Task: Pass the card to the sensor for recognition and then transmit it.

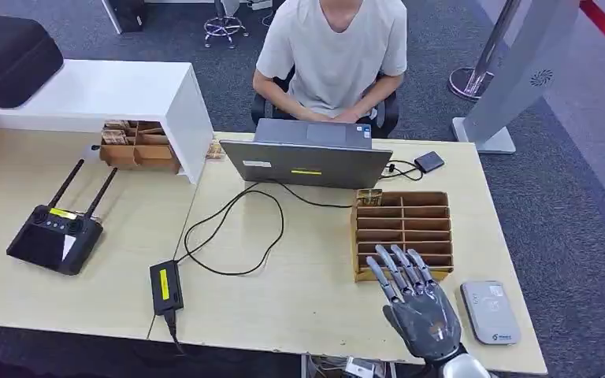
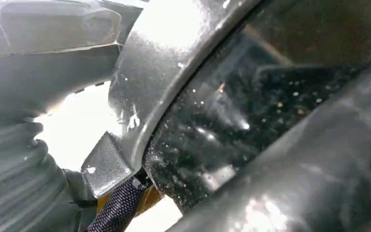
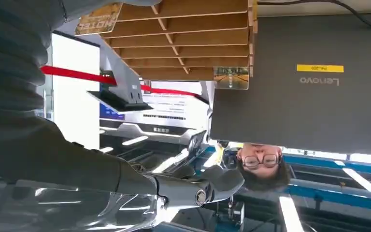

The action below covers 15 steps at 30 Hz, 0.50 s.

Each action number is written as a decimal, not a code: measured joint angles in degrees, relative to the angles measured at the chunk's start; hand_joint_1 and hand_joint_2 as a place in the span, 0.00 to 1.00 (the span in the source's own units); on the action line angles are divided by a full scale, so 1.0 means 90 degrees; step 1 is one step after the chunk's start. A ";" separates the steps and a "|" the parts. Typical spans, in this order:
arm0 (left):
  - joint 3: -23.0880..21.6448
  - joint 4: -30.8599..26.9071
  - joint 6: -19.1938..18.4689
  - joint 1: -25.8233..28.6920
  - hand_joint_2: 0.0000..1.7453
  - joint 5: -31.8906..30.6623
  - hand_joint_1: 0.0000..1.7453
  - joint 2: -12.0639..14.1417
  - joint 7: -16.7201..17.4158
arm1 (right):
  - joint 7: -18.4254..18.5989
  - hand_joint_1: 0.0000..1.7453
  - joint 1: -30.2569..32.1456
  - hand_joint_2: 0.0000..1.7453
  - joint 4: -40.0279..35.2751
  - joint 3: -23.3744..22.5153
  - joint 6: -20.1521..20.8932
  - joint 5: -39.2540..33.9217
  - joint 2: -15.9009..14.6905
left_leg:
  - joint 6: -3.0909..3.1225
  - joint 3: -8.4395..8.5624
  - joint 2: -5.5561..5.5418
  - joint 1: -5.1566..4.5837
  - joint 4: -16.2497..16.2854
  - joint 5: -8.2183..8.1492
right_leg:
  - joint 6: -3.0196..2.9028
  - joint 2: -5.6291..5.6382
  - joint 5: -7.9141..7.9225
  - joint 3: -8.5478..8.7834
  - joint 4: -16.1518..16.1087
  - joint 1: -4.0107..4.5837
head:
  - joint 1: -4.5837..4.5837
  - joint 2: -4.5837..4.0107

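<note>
We see the right hand point(image 1: 419, 303), fingers apart and holding nothing, over the wooden rack's point(image 1: 402, 222) near edge, beside the sensor point(image 1: 491, 312) at the tabletop's near right corner; we cannot tell the left hand's fingers.

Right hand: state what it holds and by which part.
Nothing. The right hand hovers with fingers spread over the near edge of the wooden slotted rack, with no card in it.

Card point(image 1: 369, 197) upright in rack's far corner
</note>
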 joint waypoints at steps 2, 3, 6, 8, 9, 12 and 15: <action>-0.0010 0.0000 -0.0015 -0.0004 1.00 -0.0034 0.00 0.0000 0.0000 | 0.0075 0.00 -0.0135 1.00 0.0168 -0.0002 0.0005 0.0000 0.0019 | 0.0000 0.0000 0.0001 0.0000 0.0000 0.0000 | 0.0000 0.0001 0.0000 0.0000 0.0000 0.0000 | 0.0000 0.0000; -0.0017 0.0000 -0.0019 -0.0006 1.00 -0.0044 0.00 0.0000 0.0002 | 0.0092 0.00 -0.0218 1.00 0.0288 -0.0007 0.0005 0.0000 0.0022 | 0.0000 0.0001 0.0001 0.0000 0.0001 0.0000 | 0.0000 0.0001 0.0000 0.0000 -0.0001 0.0000 | 0.0000 0.0000; -0.0107 0.0000 -0.0041 -0.0021 1.00 -0.0053 0.00 0.0000 0.0007 | 0.0114 0.00 -0.0412 1.00 0.0582 -0.0044 -0.0005 -0.0019 0.0024 | 0.0001 0.0000 -0.0002 0.0000 0.0002 0.0000 | 0.0001 -0.0003 0.0001 0.0002 -0.0001 0.0000 | 0.0002 0.0000; -0.0109 0.0000 -0.0046 -0.0024 1.00 -0.0053 0.00 0.0000 0.0012 | 0.0114 0.00 -0.0465 1.00 0.0680 -0.0063 -0.0005 -0.0022 0.0024 | 0.0001 0.0001 -0.0002 0.0000 0.0002 0.0000 | 0.0000 -0.0003 0.0001 0.0002 -0.0001 0.0000 | 0.0000 0.0000; -0.0109 0.0000 -0.0049 -0.0025 1.00 -0.0053 0.00 0.0000 0.0012 | 0.0114 0.00 -0.0476 1.00 0.0704 -0.0068 -0.0005 -0.0022 0.0024 | 0.0000 0.0000 -0.0002 0.0000 0.0002 0.0000 | 0.0000 -0.0003 0.0001 0.0002 -0.0001 0.0000 | 0.0000 0.0000; -0.0134 0.0000 -0.0051 -0.0030 1.00 -0.0053 0.00 0.0000 0.0012 | 0.0114 0.00 -0.0515 1.00 0.0821 -0.0088 -0.0005 -0.0022 0.0039 | 0.0000 0.0000 -0.0002 0.0000 0.0002 0.0000 | 0.0000 -0.0003 0.0000 0.0001 0.0000 0.0000 | 0.0000 0.0000; -0.0182 0.0000 -0.0053 -0.0034 1.00 -0.0053 0.00 0.0000 0.0012 | 0.0114 0.00 -0.0534 1.00 0.0884 -0.0107 -0.0005 -0.0024 0.0053 | 0.0000 0.0000 -0.0002 0.0000 0.0002 0.0000 | 0.0000 -0.0003 0.0000 0.0000 0.0000 0.0001 | 0.0000 0.0000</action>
